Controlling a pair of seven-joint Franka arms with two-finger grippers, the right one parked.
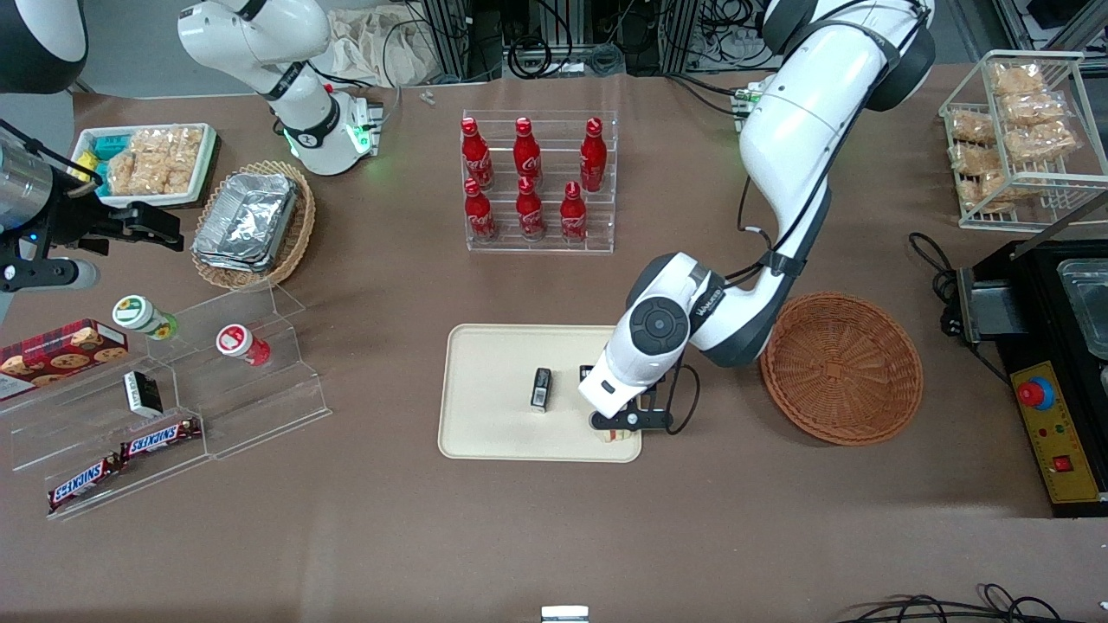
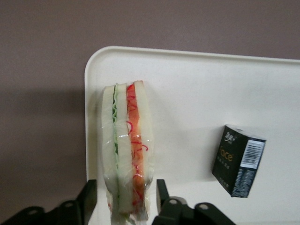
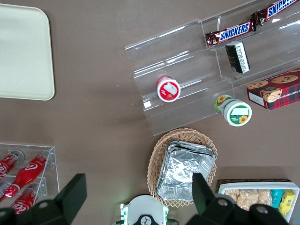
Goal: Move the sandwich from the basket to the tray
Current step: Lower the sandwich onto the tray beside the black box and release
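The sandwich [image 2: 126,150], a plastic-wrapped wedge of white bread with green and orange-red layers, stands on its edge on the cream tray [image 2: 187,93] close to a rounded corner. In the front view the sandwich [image 1: 616,435] shows just under the wrist, at the corner of the tray [image 1: 493,372] nearest the camera and the basket. My gripper [image 2: 125,187] straddles it, open, with a gap between each finger and the wrap. From the front, the gripper [image 1: 630,422] hangs low over that corner. The reddish-brown basket [image 1: 841,368] beside the tray holds nothing.
A small black box [image 1: 541,388] stands on the tray near the sandwich. A rack of red bottles [image 1: 537,182] lies farther from the camera. A clear stepped shelf [image 1: 216,389] with snacks and a tan basket of foil containers [image 1: 251,221] sit toward the parked arm's end.
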